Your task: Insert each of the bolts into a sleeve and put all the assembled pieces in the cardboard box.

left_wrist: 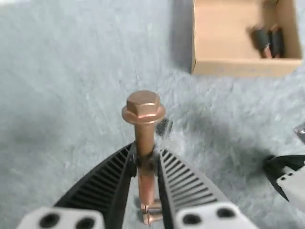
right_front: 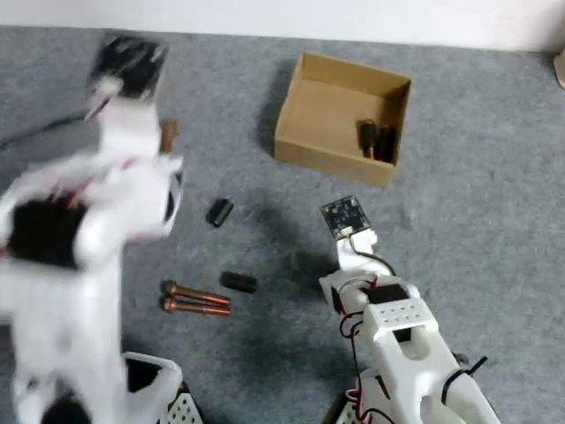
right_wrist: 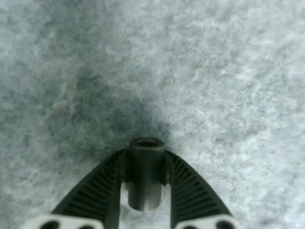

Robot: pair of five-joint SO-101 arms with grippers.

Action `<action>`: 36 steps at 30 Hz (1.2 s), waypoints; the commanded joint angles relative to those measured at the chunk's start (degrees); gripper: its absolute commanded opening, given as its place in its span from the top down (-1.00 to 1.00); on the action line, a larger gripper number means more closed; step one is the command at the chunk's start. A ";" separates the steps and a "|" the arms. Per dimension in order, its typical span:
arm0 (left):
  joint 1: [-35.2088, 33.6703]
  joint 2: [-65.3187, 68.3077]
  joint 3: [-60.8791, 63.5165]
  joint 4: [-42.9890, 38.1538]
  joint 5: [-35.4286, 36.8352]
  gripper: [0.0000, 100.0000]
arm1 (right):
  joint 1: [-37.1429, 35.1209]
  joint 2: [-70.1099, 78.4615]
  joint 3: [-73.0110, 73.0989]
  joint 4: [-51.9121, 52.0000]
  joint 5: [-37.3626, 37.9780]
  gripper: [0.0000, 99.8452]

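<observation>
The left gripper (left_wrist: 146, 155) clenches a coppery hex-flanged bolt (left_wrist: 144, 114) in ribbed fingers (left_wrist: 112, 179), head jutting past the tips. The right gripper (right_wrist: 145, 160) grasps a smooth black tubular sleeve (right_wrist: 145, 186). Open fuzzy grey mat (right_wrist: 214, 71) lies beyond both tips.

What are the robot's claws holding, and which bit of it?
Left gripper grips a bolt by its shank. Right gripper grips a sleeve by its sides.

The table is covered by a grey carpet (right_front: 494, 230). Along its far edge, at twelve o'clock, a white strip (right_front: 353, 16) is seen. At two o'clock a pale object (right_front: 561, 69) is cut off by the frame's edge and cannot be identified.
</observation>
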 commanded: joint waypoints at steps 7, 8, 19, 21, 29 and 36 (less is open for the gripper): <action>0.57 -30.55 23.60 -2.02 -2.02 0.99 | -1.10 -23.69 9.54 -1.10 1.67 0.99; 0.57 -32.22 26.77 -3.78 -2.02 0.99 | -1.10 -27.12 11.38 -1.01 2.46 0.99; 1.45 -48.75 64.84 -40.18 -2.29 0.99 | -1.71 -66.15 18.86 18.15 3.34 0.99; 3.47 -50.95 68.18 -44.66 -2.20 0.99 | -3.56 -67.30 18.42 19.91 3.25 0.99; 14.29 -53.93 75.47 -61.71 -1.93 0.99 | -13.05 -66.51 15.16 18.33 3.34 0.99; 9.98 -54.02 78.64 -69.01 14.07 0.99 | -19.74 -66.42 9.63 15.52 2.99 0.99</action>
